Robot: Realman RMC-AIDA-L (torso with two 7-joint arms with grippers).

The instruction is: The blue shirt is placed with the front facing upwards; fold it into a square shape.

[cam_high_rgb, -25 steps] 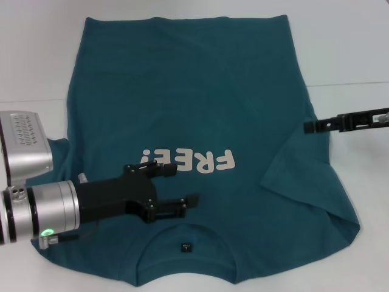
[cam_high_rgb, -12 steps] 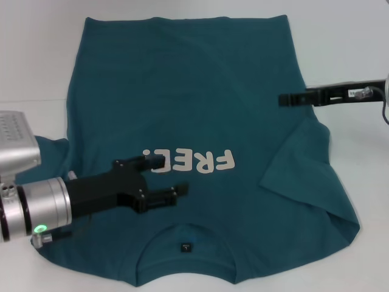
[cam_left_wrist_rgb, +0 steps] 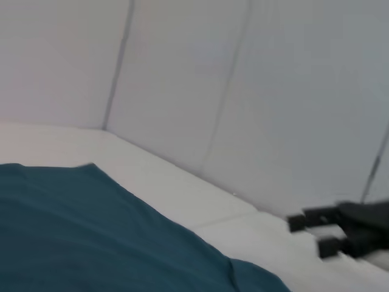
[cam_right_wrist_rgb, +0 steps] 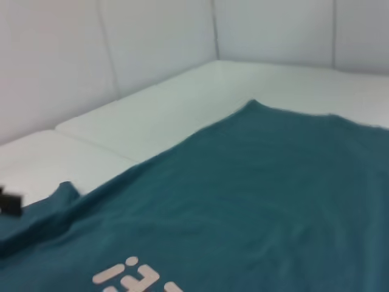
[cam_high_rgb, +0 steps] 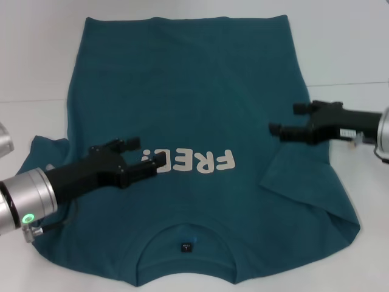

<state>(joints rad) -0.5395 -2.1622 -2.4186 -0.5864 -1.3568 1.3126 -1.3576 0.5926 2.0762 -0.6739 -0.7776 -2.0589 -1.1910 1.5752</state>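
The blue shirt (cam_high_rgb: 194, 91) lies flat on the white table, front up, with its collar nearest me and its hem at the far side. Its cream lettering (cam_high_rgb: 200, 161) reads upside down, and a small dark neck label (cam_high_rgb: 186, 247) sits inside the collar. My left gripper (cam_high_rgb: 149, 152) hovers open over the left end of the lettering. My right gripper (cam_high_rgb: 285, 118) is open above the shirt's right edge, near the sleeve (cam_high_rgb: 298, 167) that is folded inward. The left wrist view shows the blue shirt (cam_left_wrist_rgb: 91, 231) and the right gripper (cam_left_wrist_rgb: 310, 234) farther off. The right wrist view shows the blue shirt (cam_right_wrist_rgb: 255, 182).
The white table (cam_high_rgb: 352, 48) runs around the shirt, with a seam line on both sides. White padded walls (cam_left_wrist_rgb: 182, 79) stand behind it. The left sleeve (cam_high_rgb: 45, 149) lies spread out to the left.
My left gripper has drawn back to the left and away from the collar, up to the lettering. My right gripper came in over the shirt's right edge and turned.
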